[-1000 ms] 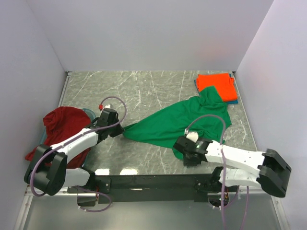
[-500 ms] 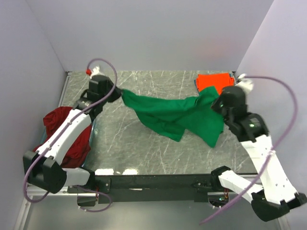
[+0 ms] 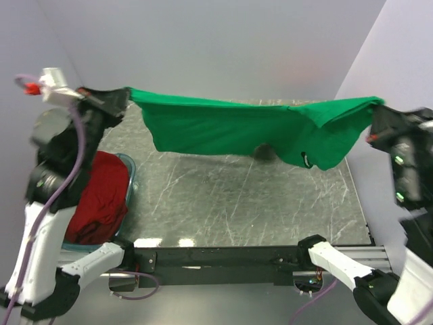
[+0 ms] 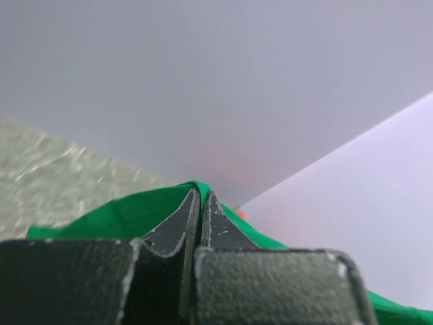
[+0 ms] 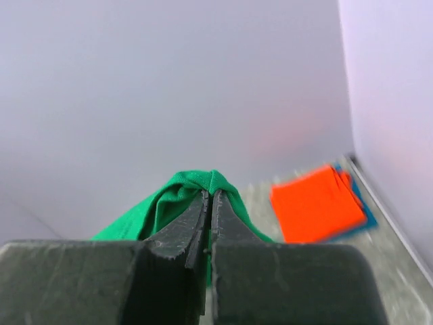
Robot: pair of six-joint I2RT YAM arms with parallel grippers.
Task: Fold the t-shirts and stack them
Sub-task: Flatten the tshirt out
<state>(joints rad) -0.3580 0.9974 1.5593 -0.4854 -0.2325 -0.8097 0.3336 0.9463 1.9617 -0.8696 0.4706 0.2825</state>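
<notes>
Both the left pincer (image 4: 201, 195) and the right pincer (image 5: 210, 195) were clamped tight on opposite ends of the green t-shirt (image 3: 230, 125), hung taut in the air above the counter (image 3: 223, 200), so lowering it level with even tension would likely lay it flat

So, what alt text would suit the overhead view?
The left gripper and right gripper hold a bright green t-shirt stretched in the air between them, above a marbled table. A dark red shirt lies heaped at the table's left edge.
</notes>
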